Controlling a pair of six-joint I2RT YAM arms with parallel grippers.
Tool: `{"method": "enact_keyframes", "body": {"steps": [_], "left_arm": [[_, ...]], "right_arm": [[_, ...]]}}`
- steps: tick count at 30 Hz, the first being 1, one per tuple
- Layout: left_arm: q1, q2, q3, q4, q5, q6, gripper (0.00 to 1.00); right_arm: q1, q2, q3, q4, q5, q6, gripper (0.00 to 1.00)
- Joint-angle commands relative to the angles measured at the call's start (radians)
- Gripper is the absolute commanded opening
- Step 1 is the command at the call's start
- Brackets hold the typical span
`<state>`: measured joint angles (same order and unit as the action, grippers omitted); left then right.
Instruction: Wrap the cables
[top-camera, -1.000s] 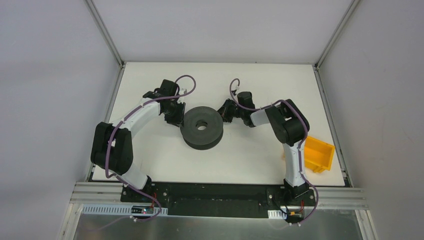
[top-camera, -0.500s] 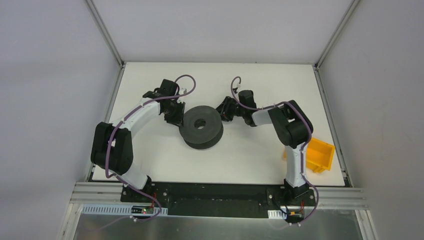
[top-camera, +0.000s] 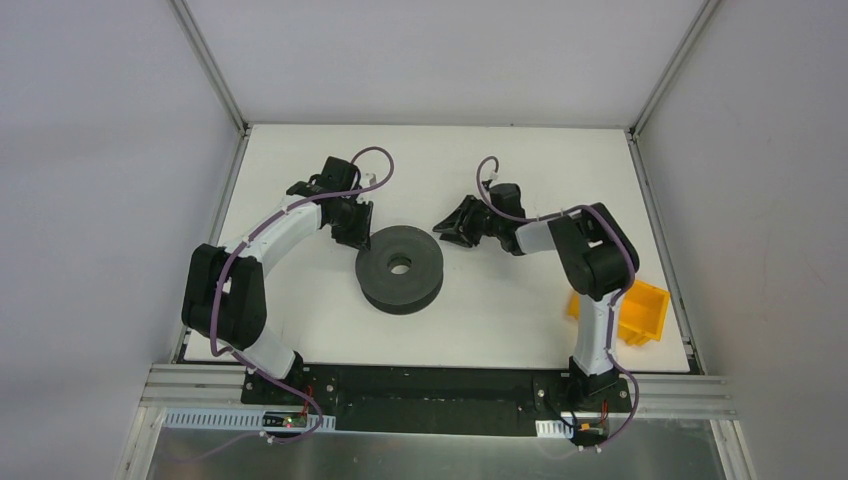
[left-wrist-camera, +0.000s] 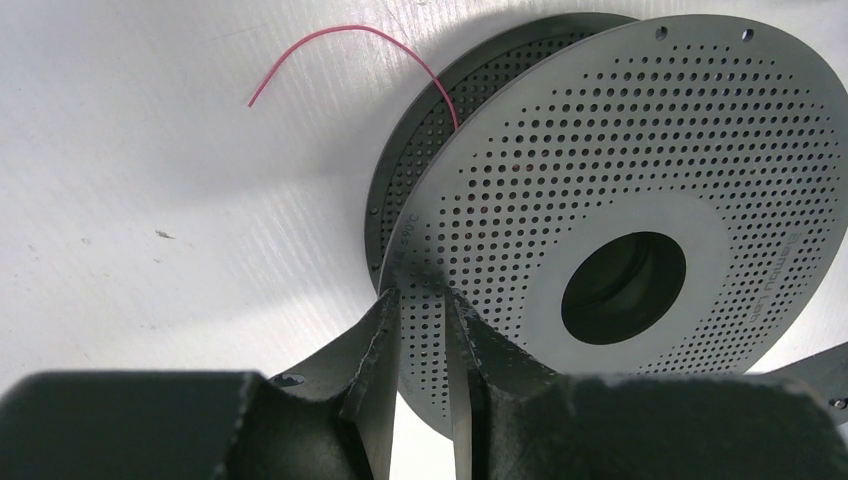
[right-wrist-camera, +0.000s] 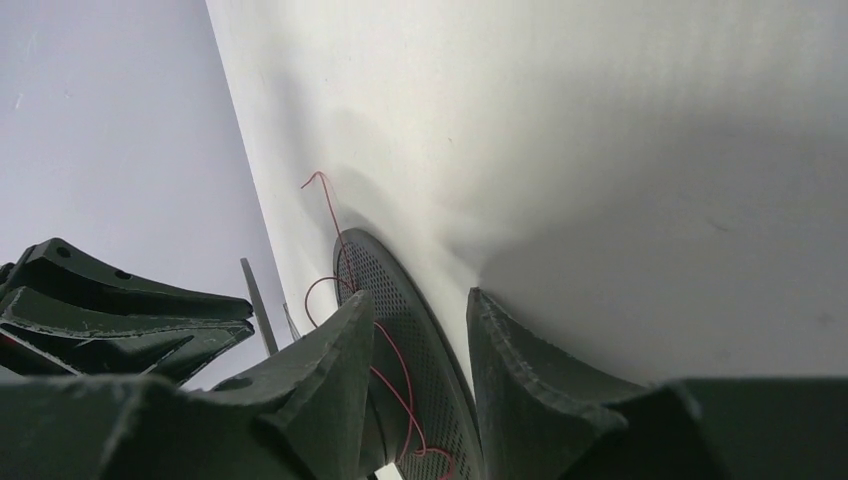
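Observation:
The dark grey two-flanged spool (top-camera: 378, 278) lies flat at mid-table. The thin red cable (left-wrist-camera: 340, 30) curls over the white table and runs in between the perforated flanges (left-wrist-camera: 600, 150); it is too thin to make out from above. My left gripper (top-camera: 358, 240) is at the spool's far-left rim, its jaws only narrowly apart (left-wrist-camera: 420, 298), with the flange face showing through the gap and nothing pinched. My right gripper (top-camera: 443, 228) is open, just off the spool's far-right rim. Its wrist view (right-wrist-camera: 420, 298) shows the flange edge (right-wrist-camera: 425, 345) and cable loops (right-wrist-camera: 400, 375) on the core.
A yellow bin (top-camera: 640, 308) sits at the table's right edge by the right arm's base. Grey walls close in the white table (top-camera: 520, 320) on three sides. The left gripper (right-wrist-camera: 110, 300) shows beyond the spool in the right wrist view.
The spool has shifted slightly toward the near left and settled flat. My right gripper has drawn back to the right, off the spool's rim. The left gripper has hardly moved.

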<state>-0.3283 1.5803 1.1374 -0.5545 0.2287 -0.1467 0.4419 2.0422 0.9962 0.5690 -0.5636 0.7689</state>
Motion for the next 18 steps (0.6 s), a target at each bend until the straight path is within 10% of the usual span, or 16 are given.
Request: {"method": "enact_keyframes", "body": {"steps": [1, 18], "left_arm": [[-0.011, 0.012, -0.002, -0.032, 0.002, -0.005, 0.22], [-0.010, -0.066, -0.009, -0.022, -0.008, -0.001, 0.22]], "right_arm": [[-0.029, -0.097, -0.036, -0.019, 0.009, -0.024, 0.42], [-0.003, -0.381, -0.338, -0.068, 0.055, -0.036, 0.13]]}}
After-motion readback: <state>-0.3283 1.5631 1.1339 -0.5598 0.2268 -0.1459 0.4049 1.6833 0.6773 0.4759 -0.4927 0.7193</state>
